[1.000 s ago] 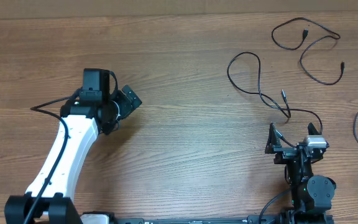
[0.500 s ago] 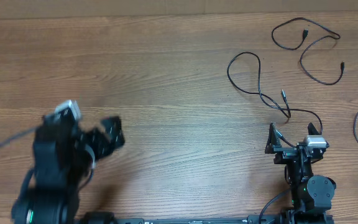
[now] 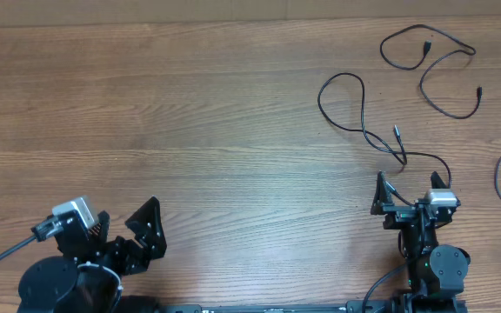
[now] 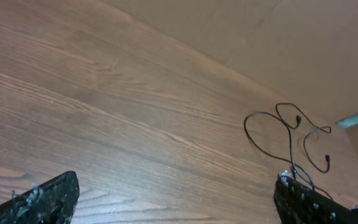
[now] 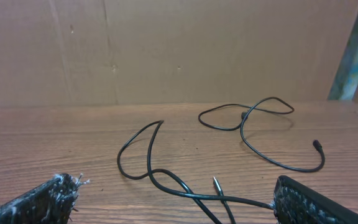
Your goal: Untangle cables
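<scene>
Cables on wooden table; cardboard wall behind.

Even, diffuse indoor light, wooden table rendered warm and matte, shadows under the cables seen faint and soft, overhead view rendered sharp, wrist views softened slightly, fingertips blurred at the lower corners.

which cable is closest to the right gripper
The middle looped cable, running up to the right gripper; the top-right cable and right-edge cable lie farther.
</scene>
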You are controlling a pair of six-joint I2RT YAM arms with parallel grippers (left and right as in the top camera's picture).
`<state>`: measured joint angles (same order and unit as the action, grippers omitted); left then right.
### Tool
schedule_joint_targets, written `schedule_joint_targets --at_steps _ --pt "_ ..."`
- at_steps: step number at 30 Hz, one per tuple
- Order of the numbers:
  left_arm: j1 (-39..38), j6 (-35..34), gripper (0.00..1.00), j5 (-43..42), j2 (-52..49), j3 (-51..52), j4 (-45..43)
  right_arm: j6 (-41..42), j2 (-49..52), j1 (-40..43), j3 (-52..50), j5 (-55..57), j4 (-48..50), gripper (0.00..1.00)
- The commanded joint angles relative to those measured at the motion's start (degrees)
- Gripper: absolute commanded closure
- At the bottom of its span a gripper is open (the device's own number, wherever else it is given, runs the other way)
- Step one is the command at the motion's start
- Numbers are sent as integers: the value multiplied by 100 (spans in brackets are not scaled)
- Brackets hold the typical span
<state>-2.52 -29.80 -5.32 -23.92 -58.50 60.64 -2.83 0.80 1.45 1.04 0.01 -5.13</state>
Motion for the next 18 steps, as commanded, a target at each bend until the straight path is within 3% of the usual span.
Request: schedule_joint_targets --at_steps 1,10,18 --pt "-11 92 1 -48 424 -48 153 -24 -63 13 -59 -7 35 0" --pt "-11 92 0 -46 1825 -48 857 -24 -63 13 -59 -7 35 0" --pt "-9 92 0 -42 2367 -57 2594 -24 -63 13 -59 -7 35 0"
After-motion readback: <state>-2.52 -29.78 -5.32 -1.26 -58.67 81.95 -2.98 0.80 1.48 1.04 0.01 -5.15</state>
